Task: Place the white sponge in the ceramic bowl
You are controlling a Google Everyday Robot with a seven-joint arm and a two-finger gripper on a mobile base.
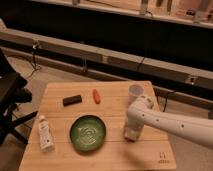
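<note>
The ceramic bowl (73, 134), dark green with a pale swirl in its centre, sits on the wooden table (112, 112) near the front middle and has nothing in it. My white arm reaches in from the right. The gripper (131, 133) points down at the table just right of the bowl, a short gap from its rim. A pale blocky shape at the gripper's tip may be the white sponge (131, 135); I cannot separate it from the gripper.
A white cup (136, 91) stands behind the arm at the back right. An orange object (96, 96) and a black block (72, 100) lie at the back. A white tube (45, 134) lies at the front left. A dark chair (10, 95) stands left of the table.
</note>
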